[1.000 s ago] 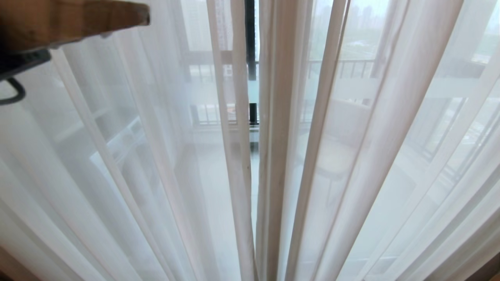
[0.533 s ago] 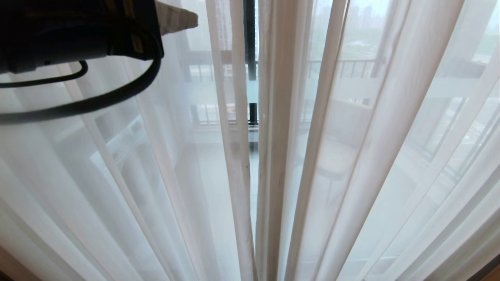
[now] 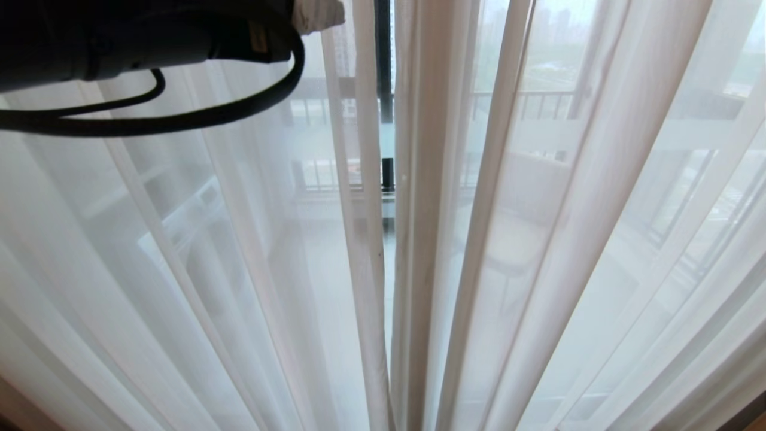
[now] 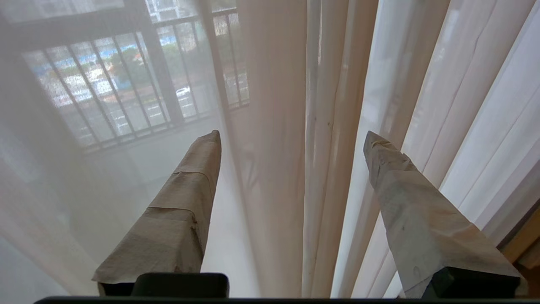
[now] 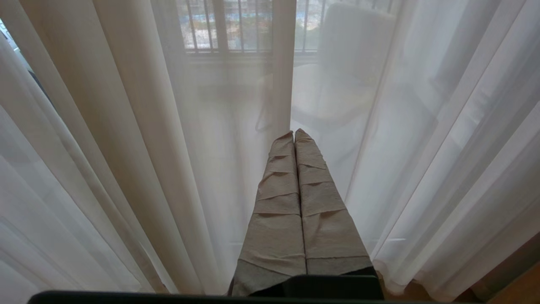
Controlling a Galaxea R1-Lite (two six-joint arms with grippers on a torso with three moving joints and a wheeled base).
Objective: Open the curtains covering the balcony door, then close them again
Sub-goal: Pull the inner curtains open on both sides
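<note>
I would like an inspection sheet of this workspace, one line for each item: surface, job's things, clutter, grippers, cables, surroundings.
Surface: wooden floor, only a corner visible.
Job's things: white sheer curtains hang drawn, with a thin gap at the middle; the black frame of the balcony door shows through it.
Clutter: nothing seen.
Grippers: left gripper raised at the upper left in the head view, open, its fingers astride the middle folds, not pinching them; right gripper shut, empty, pointing at the sheer.
Cables: black cable loops under the left arm.
Surroundings: barred railing and a chair beyond the glass.
</note>
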